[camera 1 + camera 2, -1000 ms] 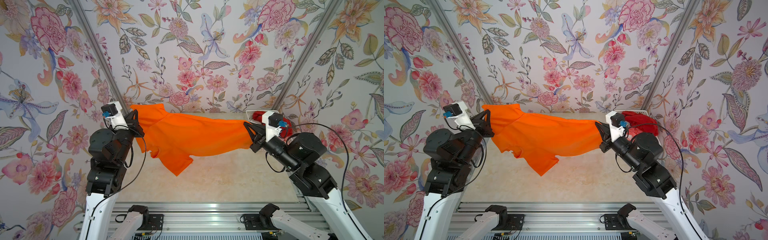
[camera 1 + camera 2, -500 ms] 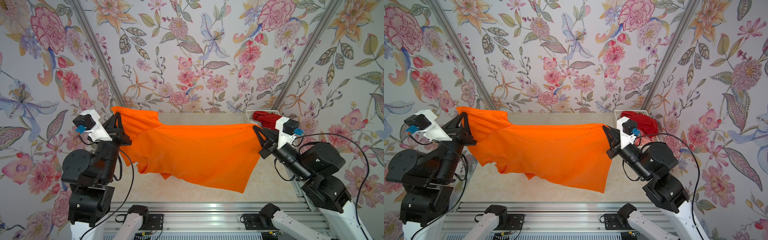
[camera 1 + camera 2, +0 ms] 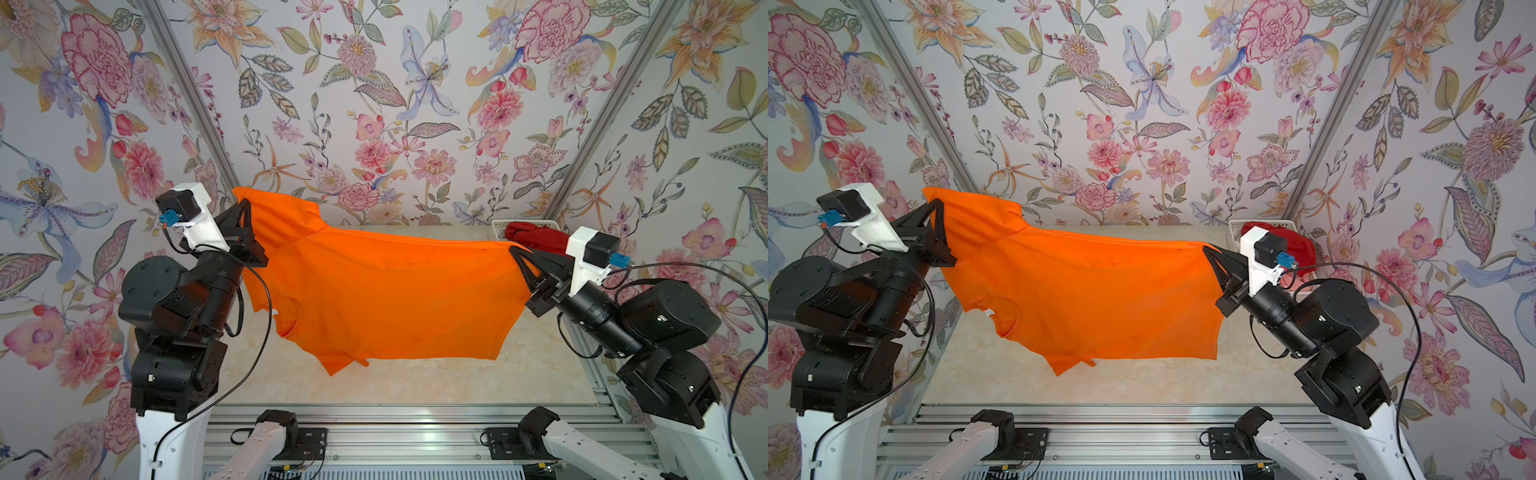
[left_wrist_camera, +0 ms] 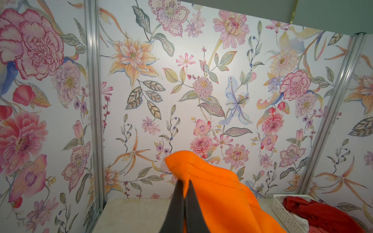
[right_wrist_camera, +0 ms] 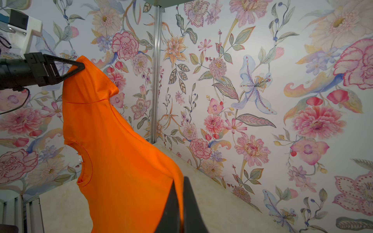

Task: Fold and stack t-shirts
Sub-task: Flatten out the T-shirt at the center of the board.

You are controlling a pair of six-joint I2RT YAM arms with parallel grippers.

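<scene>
The plain bright orange cloth t-shirt (image 3: 374,299) hangs stretched in the air above the pale marbled bench (image 3: 415,386), spread between the two arms. The left claw (image 3: 244,204) is clamped on the edge of one sleeve, high up well in front of the back wall. The right claw (image 3: 516,250) is pinched tight on a corner of the hem. The neck opening, with its small white label (image 3: 988,312), hangs by the left arm, and the other sleeve dangles lowest. A deep red t-shirt (image 3: 536,241) lies heaped in the white slotted plastic basket (image 3: 498,227) at the bench's far right corner.
</scene>
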